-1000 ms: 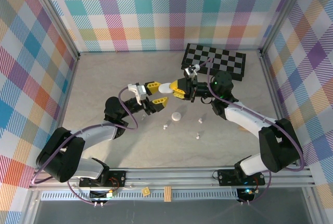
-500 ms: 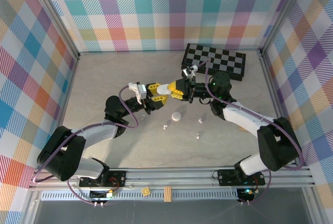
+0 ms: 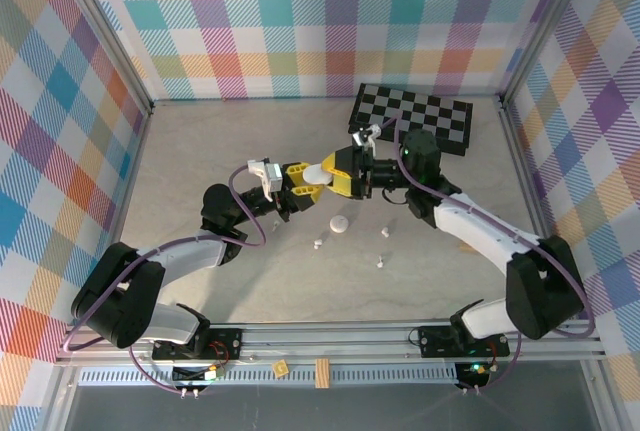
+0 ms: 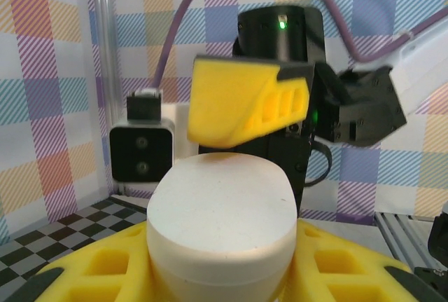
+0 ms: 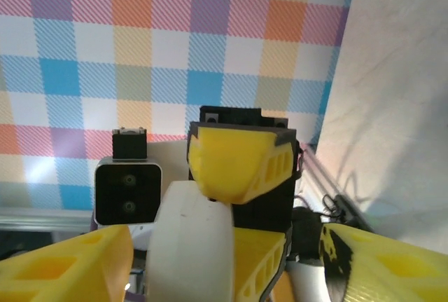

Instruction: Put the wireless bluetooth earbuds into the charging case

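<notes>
Where the 2 claws meet: in the air above the middle of the worktop (image 3: 200, 151), tip to tip.
Charging case (image 4: 220, 225): white and rounded, held off the worktop between the 2 claws.
Left claw (image 3: 305, 179): clamped on the charging case, 1 yellow finger on each side of it.
Right claw (image 5: 220, 249): jaws spread wide to either side of the case; in its own wrist view neither finger clearly touches it.
Earbuds (image 3: 317, 244): 4 tiny white buds are visible, lying loose on the worktop nearer the arm bases than the claws, apart from one another and from the case.
Round white piece (image 3: 340, 224): on the worktop near the claws, between the buds.
Checkered board (image 3: 410, 116): flat at the far right of the worktop, beyond the right arm.
</notes>
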Controlling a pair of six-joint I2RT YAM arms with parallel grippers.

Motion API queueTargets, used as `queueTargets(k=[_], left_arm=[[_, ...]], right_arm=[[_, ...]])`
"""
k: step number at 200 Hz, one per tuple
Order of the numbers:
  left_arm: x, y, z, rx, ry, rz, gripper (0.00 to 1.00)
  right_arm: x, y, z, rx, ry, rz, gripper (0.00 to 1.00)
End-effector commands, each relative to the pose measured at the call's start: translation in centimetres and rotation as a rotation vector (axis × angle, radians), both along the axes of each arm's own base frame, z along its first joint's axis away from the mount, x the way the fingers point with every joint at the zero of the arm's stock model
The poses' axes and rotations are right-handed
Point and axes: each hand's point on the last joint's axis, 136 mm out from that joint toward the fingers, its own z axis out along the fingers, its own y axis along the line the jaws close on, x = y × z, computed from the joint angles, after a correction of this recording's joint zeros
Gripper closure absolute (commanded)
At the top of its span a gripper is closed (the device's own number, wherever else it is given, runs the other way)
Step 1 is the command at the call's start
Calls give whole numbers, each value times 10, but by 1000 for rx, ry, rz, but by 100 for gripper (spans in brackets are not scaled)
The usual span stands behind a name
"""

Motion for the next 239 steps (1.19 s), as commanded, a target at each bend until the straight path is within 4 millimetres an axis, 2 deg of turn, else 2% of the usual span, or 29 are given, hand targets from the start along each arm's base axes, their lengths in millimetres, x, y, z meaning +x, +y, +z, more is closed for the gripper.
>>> queueTargets(k=[1,37,62,87,99,155,200,239], left_arm=[[-11,6,12,-15,-57,-22,67],[-17,5,-3,52,-20,-52,66],[-24,4,-7,81,-1,-95,66],[-30,3,-10,111,19,-132,66],[-32,2,-11,122,26,-140,66],[-33,2,-9,127,22,-141,66],[-34,3,-11,132,20,-141,66],[-36,3,-15,146,27,-152,66]], right_arm=[[-3,-13,-1,-179,-205,-49,23],[-7,-28,4,-354,-552,-37,12],[-20,-34,8,-438,-821,36,7],[-42,-31,14,-431,-1143,103,1],[-48,-28,15,-438,-1245,115,0],[-40,-7,0,-489,-1329,178,1],[-8,-11,-1,-609,-1326,44,1],[-1,-14,9,-616,-1315,-26,1]])
